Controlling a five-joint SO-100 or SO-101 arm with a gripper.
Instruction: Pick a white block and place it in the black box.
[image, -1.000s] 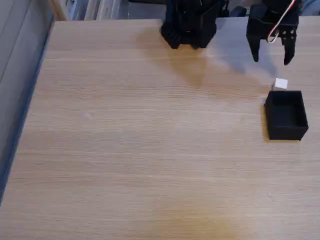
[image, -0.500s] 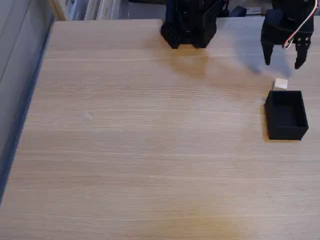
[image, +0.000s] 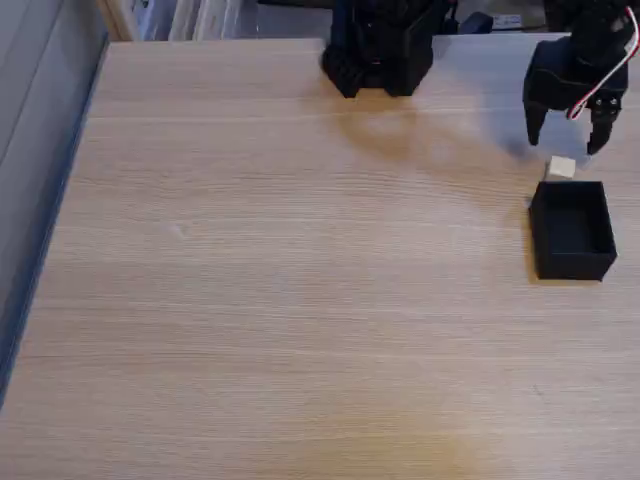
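Lower and further right than a second ago, the gripper (image: 566, 142) hangs with fingers spread just above the white block (image: 561, 167), which sits at right, touching the black box's (image: 572, 232) far wall; probably light and rigid, best pinched across opposite flat faces.

A pale wood-grain counter (image: 280, 300) spreads across the fixed view, evenly lit, with soft shadows near its far edge. Along the left runs a grey surface with a blue strip (image: 45, 240). Beyond the far edge, blurred light-coloured clutter (image: 190, 18) shows.
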